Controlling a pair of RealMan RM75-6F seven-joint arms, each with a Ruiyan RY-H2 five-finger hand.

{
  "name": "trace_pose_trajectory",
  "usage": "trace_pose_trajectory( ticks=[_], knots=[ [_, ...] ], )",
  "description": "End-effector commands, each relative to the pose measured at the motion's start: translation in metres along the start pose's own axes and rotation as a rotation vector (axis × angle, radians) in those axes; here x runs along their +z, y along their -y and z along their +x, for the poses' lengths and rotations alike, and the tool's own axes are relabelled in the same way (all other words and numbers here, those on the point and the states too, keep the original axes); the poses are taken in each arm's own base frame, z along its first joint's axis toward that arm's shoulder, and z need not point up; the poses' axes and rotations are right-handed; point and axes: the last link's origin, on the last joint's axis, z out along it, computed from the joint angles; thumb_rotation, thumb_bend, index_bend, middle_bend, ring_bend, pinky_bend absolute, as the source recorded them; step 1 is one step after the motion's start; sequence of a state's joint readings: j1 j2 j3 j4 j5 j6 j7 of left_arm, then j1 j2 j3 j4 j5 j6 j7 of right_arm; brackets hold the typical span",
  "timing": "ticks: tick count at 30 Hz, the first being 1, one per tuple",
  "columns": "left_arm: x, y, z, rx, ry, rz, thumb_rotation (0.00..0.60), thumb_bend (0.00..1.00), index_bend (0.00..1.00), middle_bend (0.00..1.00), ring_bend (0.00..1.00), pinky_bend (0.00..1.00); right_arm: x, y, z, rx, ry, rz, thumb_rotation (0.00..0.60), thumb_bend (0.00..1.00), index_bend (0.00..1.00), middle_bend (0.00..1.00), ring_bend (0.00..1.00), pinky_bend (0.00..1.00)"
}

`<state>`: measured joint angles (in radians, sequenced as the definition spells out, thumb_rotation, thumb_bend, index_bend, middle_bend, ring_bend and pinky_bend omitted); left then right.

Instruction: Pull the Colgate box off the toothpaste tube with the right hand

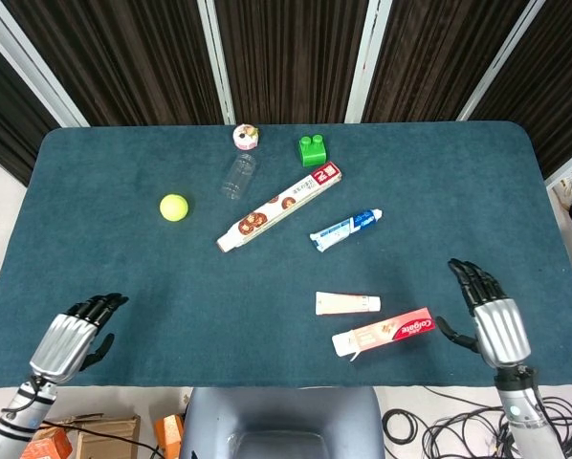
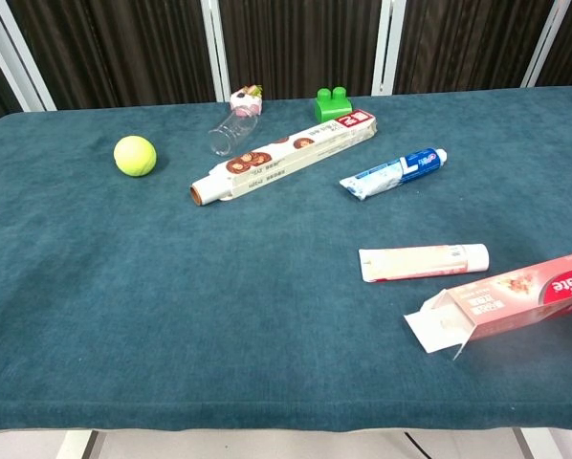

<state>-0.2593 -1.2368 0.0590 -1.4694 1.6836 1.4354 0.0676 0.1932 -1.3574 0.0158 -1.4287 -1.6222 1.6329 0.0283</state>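
The red and pink Colgate box (image 1: 382, 332) (image 2: 511, 305) lies flat near the table's front edge, its left flap open. Just behind it the pale toothpaste tube (image 1: 347, 304) (image 2: 422, 261) lies free of the box, cap to the right. My right hand (image 1: 489, 316) hovers to the right of the box with fingers spread, touching nothing. At the front left corner my left hand (image 1: 71, 337) hangs with nothing in it, its fingers loosely bent. Neither hand shows in the chest view.
A blue and white tube (image 1: 345, 229), a long biscuit box (image 1: 280, 206), a clear cup (image 1: 237, 176), a yellow ball (image 1: 174, 207), a green brick (image 1: 312, 150) and a small pink-topped item (image 1: 246, 136) lie across the teal table (image 1: 123, 268) further back.
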Motion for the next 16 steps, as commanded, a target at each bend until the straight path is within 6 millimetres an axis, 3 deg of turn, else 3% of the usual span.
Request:
trace_pose_trajectory(
  ticks=[1, 7, 16],
  knots=[
    [-0.006, 0.005, 0.006, -0.002, -0.05, 0.036, 0.6, 0.46, 0.18, 0.18, 0.2, 0.41, -0.018, -0.005, 0.012, -0.082, -0.031, -0.161, 0.6, 0.18, 0.02, 0.1, 0.09, 0.23],
    [-0.01, 0.01, 0.009, -0.017, -0.048, 0.069, 0.6, 0.46, 0.16, 0.16, 0.19, 0.4, -0.033, -0.009, 0.011, -0.108, -0.01, -0.204, 0.6, 0.18, 0.02, 0.1, 0.09, 0.24],
    [-0.009, 0.007, 0.007, -0.014, -0.022, 0.052, 0.6, 0.46, 0.16, 0.17, 0.19, 0.41, -0.033, -0.011, 0.009, -0.101, 0.017, -0.2, 0.6, 0.18, 0.02, 0.1, 0.09, 0.24]
  ],
)
